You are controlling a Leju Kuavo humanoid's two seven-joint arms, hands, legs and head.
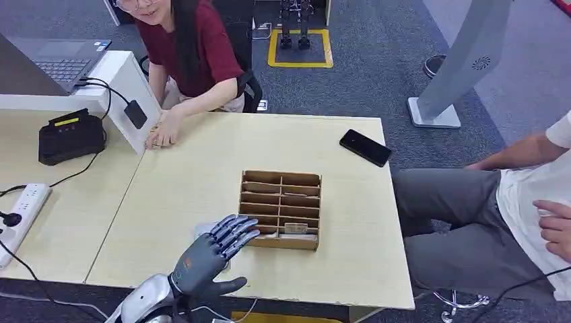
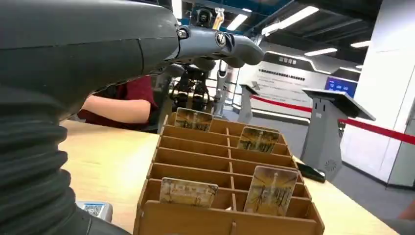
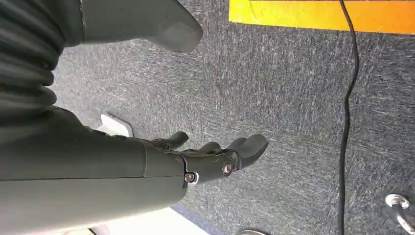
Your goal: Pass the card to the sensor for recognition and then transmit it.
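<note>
Currently we hold our left hand [image 1: 210,252] over the near edge of the table [image 1: 188,188], palm down, fingers [image 1: 236,229] extended and slightly apart, holding nothing. Just beyond the fingertips, and touching or nearly touching them in the head view, stands the wooden card rack [image 1: 281,209], a slotted box with two columns of compartments. In the left wrist view we see the rack [image 2: 225,196] directly ahead of the hand [image 2: 98,44], with the fingers reaching above its near rows without contact. Four cards stand upright in it: one card [image 2: 188,191] in the nearest row on the side of the hand's thumb, a second card [image 2: 271,190] beside it in the other column, a third card [image 2: 258,139] further back, and a fourth card [image 2: 194,119] in the far row. Below the hand, flat on the table, lies a small pale item with a QR code [image 2: 94,209].

Our right hand [image 3: 210,156] hangs above grey carpet [image 3: 274,88], fingers loosely curled and apart, holding nothing.

Beyond the rack from the left hand, a black phone [image 1: 365,147] lies on the table. To the hand's far left, a black device [image 1: 69,136] sits on the adjoining table, with a power strip [image 1: 20,214] nearer. One person [image 1: 188,54] sits across the table; a second person [image 1: 512,202] sits at the right.
</note>
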